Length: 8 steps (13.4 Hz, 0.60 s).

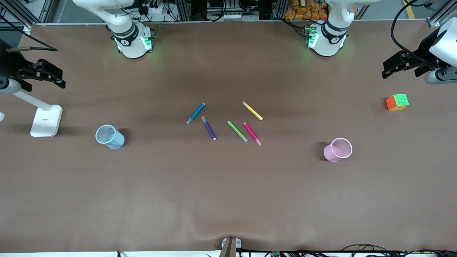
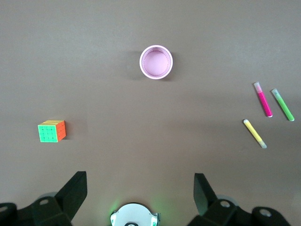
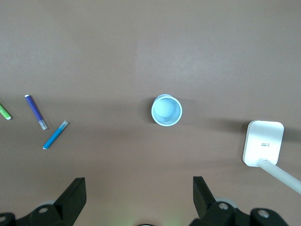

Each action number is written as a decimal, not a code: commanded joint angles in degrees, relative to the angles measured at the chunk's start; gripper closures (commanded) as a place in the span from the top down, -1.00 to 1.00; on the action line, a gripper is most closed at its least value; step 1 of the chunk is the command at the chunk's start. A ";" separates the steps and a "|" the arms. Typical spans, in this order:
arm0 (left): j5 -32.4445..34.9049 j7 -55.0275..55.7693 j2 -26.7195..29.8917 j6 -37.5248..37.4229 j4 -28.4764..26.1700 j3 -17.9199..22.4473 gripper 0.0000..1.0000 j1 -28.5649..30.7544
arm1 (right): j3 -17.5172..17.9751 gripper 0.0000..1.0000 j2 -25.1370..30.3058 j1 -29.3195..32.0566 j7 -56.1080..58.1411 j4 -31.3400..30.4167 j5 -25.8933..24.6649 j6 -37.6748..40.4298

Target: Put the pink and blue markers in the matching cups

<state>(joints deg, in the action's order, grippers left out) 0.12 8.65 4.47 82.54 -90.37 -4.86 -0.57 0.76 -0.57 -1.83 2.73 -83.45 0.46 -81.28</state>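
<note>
The blue marker (image 1: 195, 113) and the pink marker (image 1: 252, 134) lie flat mid-table among other pens. The pale blue cup (image 1: 110, 137) stands upright toward the right arm's end, and the pale pink cup (image 1: 337, 150) stands upright toward the left arm's end. Both cups look empty. My left gripper (image 1: 389, 69) hangs open and empty high over the left arm's end of the table; its view (image 2: 139, 181) shows the pink cup (image 2: 156, 62) and pink marker (image 2: 263, 99). My right gripper (image 1: 59, 78) hangs open and empty high over the right arm's end; its view (image 3: 137, 186) shows the blue cup (image 3: 166, 110) and blue marker (image 3: 55, 135).
A dark purple pen (image 1: 209, 127), a green pen (image 1: 237, 131) and a yellow pen (image 1: 252, 110) lie among the markers. A colour cube (image 1: 397, 102) sits near the left arm's end. A white lamp stand (image 1: 45, 121) sits beside the blue cup at the right arm's end.
</note>
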 commanded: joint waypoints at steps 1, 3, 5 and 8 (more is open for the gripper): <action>0.49 -0.39 -0.34 -1.24 1.07 -0.50 1.00 0.48 | 0.29 1.00 -0.66 1.30 0.26 1.18 -0.11 0.51; 0.58 -0.47 -0.43 -1.24 1.24 -0.41 1.00 0.66 | 0.29 1.00 -0.66 1.39 0.26 1.09 -0.20 0.59; 1.36 -0.56 -0.43 -1.15 1.33 -0.41 1.00 0.57 | 0.29 1.00 -0.66 1.39 0.26 1.01 -0.20 0.59; 2.95 -0.21 -1.49 -1.24 2.30 -1.46 1.00 0.21 | 0.20 1.00 -0.75 1.39 0.17 0.83 -0.20 0.51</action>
<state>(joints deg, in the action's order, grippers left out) 1.44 8.65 4.35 82.51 -90.25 -4.99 -0.51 0.72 -0.75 -0.98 2.72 -83.47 0.46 -81.24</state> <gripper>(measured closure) 0.000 0.000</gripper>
